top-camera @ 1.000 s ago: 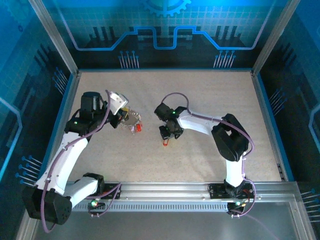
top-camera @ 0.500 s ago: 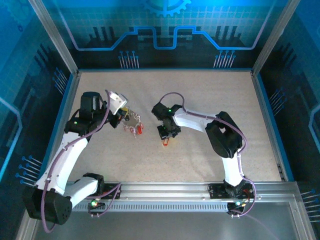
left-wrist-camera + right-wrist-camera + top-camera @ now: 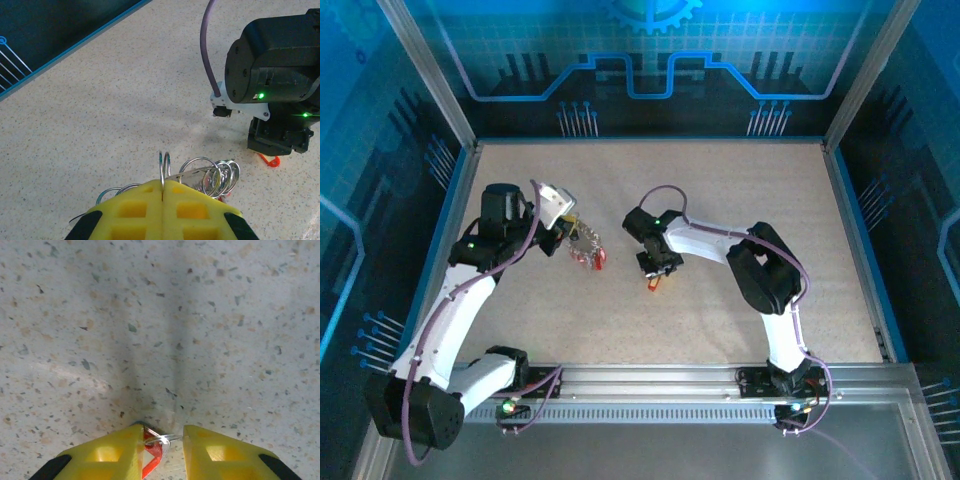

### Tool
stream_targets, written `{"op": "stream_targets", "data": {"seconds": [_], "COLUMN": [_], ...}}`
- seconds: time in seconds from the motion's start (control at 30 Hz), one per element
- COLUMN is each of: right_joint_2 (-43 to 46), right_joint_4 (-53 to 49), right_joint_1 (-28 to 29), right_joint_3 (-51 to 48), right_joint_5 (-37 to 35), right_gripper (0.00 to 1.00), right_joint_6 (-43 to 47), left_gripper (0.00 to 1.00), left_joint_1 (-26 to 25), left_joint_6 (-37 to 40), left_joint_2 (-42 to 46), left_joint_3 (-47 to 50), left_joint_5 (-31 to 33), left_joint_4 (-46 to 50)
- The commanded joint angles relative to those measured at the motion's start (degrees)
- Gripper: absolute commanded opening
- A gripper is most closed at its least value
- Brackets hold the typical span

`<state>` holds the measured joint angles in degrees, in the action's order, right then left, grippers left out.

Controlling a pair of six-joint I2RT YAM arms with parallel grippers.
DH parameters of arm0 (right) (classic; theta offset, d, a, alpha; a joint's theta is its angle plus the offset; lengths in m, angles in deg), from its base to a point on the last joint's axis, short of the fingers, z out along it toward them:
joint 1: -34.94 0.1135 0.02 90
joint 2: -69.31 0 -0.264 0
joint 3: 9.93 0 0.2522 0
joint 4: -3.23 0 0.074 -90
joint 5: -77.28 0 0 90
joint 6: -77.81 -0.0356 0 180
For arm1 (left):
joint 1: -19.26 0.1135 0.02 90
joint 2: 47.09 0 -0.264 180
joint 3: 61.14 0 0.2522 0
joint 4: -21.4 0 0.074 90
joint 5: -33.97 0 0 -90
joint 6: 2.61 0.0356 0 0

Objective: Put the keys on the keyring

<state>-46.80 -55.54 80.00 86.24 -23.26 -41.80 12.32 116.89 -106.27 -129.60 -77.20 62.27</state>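
The left fingers (image 3: 135, 207), two yellow ridged pads, are pressed together with no gap, pinching a thin silver loop of the keyring (image 3: 210, 175). The loop stands upright in the seam between the pads. The rest of the keyring, a cluster of overlapping silver rings, fans out just beyond the fingertips and to their right, above the speckled beige surface (image 3: 100, 100).

From the top camera, the left fingers (image 3: 564, 231) sit left of centre, with the keyring (image 3: 585, 243) trailing from them toward the middle of the surface. A red tag (image 3: 599, 259) sits at the cluster's outer end; whether it is threated on a ring cannot be made out.

The right fingers (image 3: 110, 452) point down at the surface and stand partly apart. Between them sits a key (image 3: 152, 457): its red tag rests against the left-hand pad, and a small silver ring reaches across toward the other pad. Whether the pads actually clamp it cannot be told.

From above, the right fingers (image 3: 658, 264) are near the centre, close to the keyring but apart from it, with the key (image 3: 655, 284) showing red just below them.
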Motion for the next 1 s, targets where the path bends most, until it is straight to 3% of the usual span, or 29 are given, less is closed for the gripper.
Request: {"op": "stream_targets", "data": {"seconds": [0.0,0.2,0.5,0.97], "right_joint_2": [2.36,3.29,5.51,9.27], "right_joint_4": [-1.33,-0.02,8.07,11.78], "right_joint_1": [0.46,0.11,-1.52,-1.62], "right_joint_3": [-1.01,-2.14,-6.79,-10.49], "right_joint_5": [-2.13,-1.45,6.08,11.02], "right_gripper": [0.3,0.33,0.25,0.16], "right_joint_6": [-1.78,-1.62,2.76,5.43], "left_gripper": [0.0,0.0,0.0,0.0], "left_joint_1": [0.52,0.54,0.52,0.52], "left_joint_6": [-0.23,-0.05,-0.01,0.74], "left_joint_2": [1.55,2.22,2.49,2.66], "left_joint_3": [-1.0,-0.51,-0.32,-0.35], "left_joint_5": [0.11,0.17,0.04,0.3], "left_joint_4": [-0.96,-0.83,-0.66,-0.04]}}
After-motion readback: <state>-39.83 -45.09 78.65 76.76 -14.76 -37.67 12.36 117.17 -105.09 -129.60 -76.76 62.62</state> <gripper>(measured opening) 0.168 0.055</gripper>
